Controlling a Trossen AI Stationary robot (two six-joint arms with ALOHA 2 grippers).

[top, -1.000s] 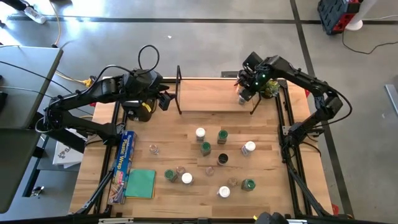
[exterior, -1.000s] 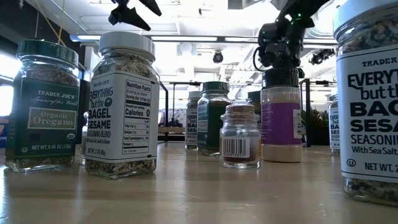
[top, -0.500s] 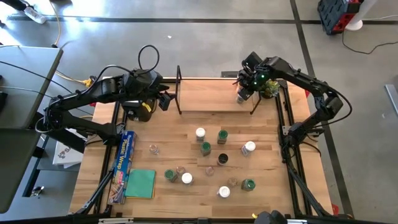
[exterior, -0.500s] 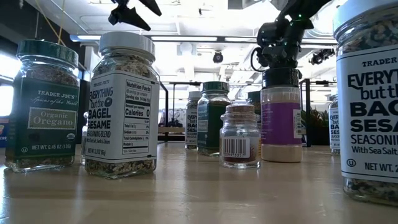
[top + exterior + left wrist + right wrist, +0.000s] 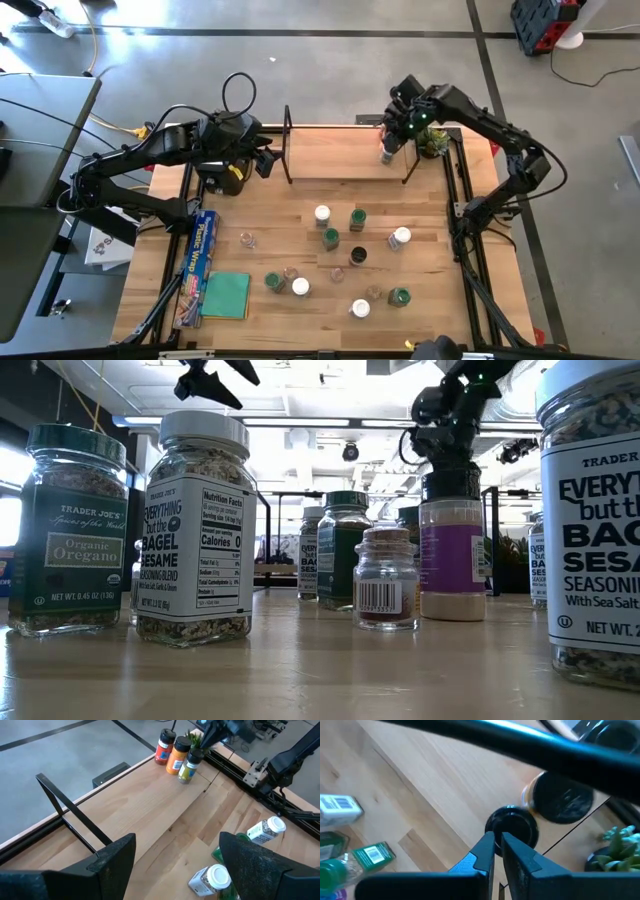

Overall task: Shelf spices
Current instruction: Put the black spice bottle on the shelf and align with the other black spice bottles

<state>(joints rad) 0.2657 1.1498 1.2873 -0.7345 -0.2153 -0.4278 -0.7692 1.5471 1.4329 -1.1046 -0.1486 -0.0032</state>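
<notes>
The shelf (image 5: 340, 155) stands at the table's far side, a light board between thin black end frames. Three spice jars stand at its right end: a red one (image 5: 165, 745), an orange one (image 5: 176, 757) and a dark-lidded one (image 5: 189, 766). My right gripper (image 5: 498, 845) is shut and hangs just above the dark lid (image 5: 512, 826), fingers pointing steeply down. My left gripper (image 5: 266, 160) is open with nothing between its fingers, raised by the shelf's left end frame (image 5: 70, 810). Several more spice jars (image 5: 345, 250) stand loose on the table in front of the shelf.
A small green plant (image 5: 434, 142) sits beside the shelf's right end. A boxed roll of wrap (image 5: 200, 258) and a green cloth (image 5: 227, 295) lie at the table's left. A yellow-and-black object (image 5: 228, 178) sits below my left gripper. Black rails (image 5: 462, 215) edge the table's right side.
My right gripper has risen a little and tipped, drawing up and toward the far edge from the dark-lidded jar, still shut. The jar has stayed upright on the shelf.
</notes>
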